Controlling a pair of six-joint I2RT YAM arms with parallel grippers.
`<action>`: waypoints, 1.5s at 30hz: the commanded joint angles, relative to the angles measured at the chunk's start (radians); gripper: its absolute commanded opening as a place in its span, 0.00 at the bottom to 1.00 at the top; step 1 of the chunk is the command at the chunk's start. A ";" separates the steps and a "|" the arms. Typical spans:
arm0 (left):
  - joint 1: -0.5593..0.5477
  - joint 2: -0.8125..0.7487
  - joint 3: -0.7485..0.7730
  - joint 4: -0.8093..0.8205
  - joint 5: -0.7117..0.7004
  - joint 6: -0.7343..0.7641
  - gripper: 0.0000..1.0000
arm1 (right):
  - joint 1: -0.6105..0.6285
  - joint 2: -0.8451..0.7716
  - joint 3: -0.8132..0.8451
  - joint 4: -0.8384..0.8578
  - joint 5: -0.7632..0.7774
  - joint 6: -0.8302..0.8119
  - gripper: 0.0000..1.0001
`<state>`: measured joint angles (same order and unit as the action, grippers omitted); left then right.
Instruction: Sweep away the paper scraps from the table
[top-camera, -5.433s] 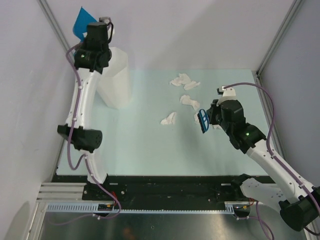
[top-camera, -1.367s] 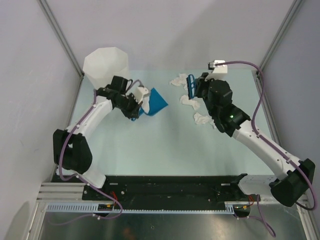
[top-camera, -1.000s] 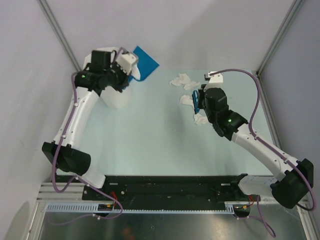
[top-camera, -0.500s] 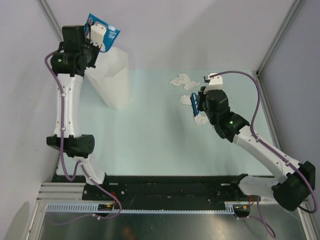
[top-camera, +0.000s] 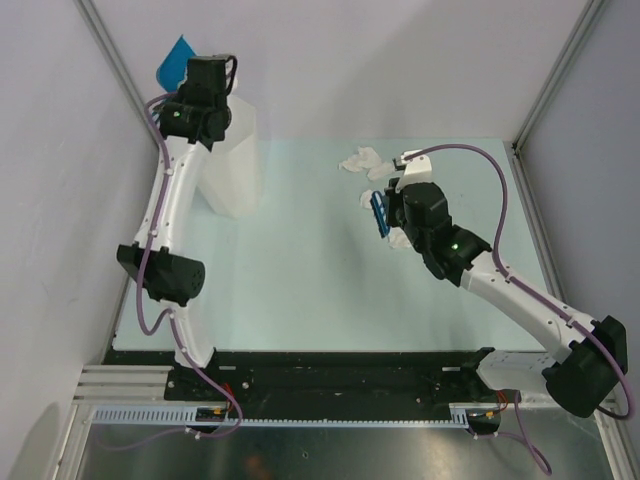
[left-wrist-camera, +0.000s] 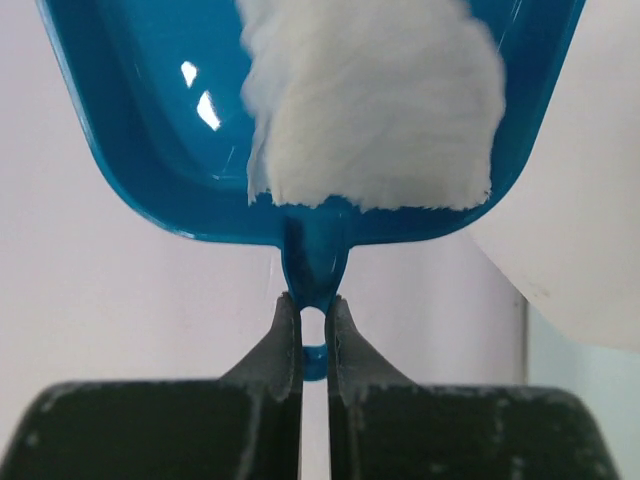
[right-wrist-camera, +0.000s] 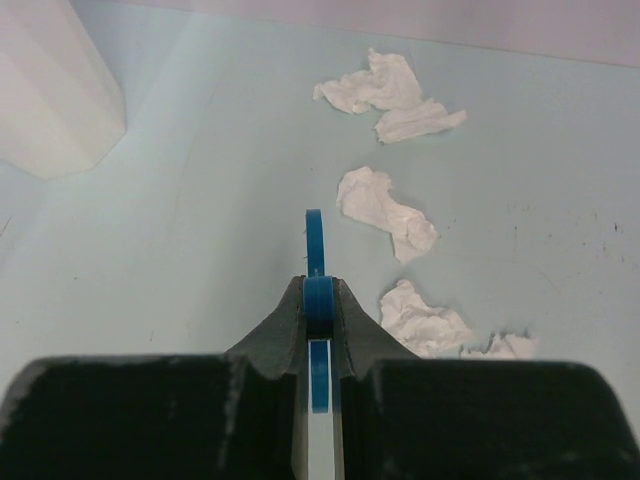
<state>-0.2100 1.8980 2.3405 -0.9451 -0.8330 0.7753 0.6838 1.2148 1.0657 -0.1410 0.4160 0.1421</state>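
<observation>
My left gripper (top-camera: 188, 72) is shut on the handle of the blue dustpan (top-camera: 176, 54) and holds it high by the back wall, beside the top of the white bin (top-camera: 234, 150). In the left wrist view a white paper wad (left-wrist-camera: 370, 100) lies in the dustpan (left-wrist-camera: 130, 130), held by the gripper (left-wrist-camera: 313, 312). My right gripper (top-camera: 392, 213) is shut on a blue brush (top-camera: 379, 212), held edge-on (right-wrist-camera: 316, 250) above the table (top-camera: 300, 270). Paper scraps lie on the table beside it (top-camera: 362, 160), (top-camera: 370, 200), (top-camera: 402, 241); they also show in the right wrist view (right-wrist-camera: 385, 85), (right-wrist-camera: 385, 208), (right-wrist-camera: 425, 320).
The tall white faceted bin stands at the table's back left and shows in the right wrist view (right-wrist-camera: 50, 90) and the left wrist view (left-wrist-camera: 580, 200). Grey walls close in the table at the left, back and right. A metal frame post (top-camera: 555, 80) rises at the back right corner.
The left arm lifted the dustpan from the table's middle up to the bin top at the back left. The right gripper with the brush drifted slightly left, staying by the scraps.
</observation>
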 joint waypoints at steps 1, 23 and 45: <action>0.009 0.032 -0.035 0.111 -0.195 0.142 0.00 | 0.000 -0.032 0.002 0.027 -0.049 -0.041 0.00; -0.028 -0.289 -0.326 0.189 0.198 -0.025 0.00 | -0.099 -0.023 -0.012 -0.005 -0.034 -0.222 0.00; -0.138 -0.603 -1.158 0.187 0.787 -0.220 0.00 | -0.115 0.421 -0.016 -0.247 0.159 -0.245 0.00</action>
<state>-0.3447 1.3014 1.2312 -0.7750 -0.1516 0.5915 0.4873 1.6737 1.0431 -0.2291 0.6022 -0.2371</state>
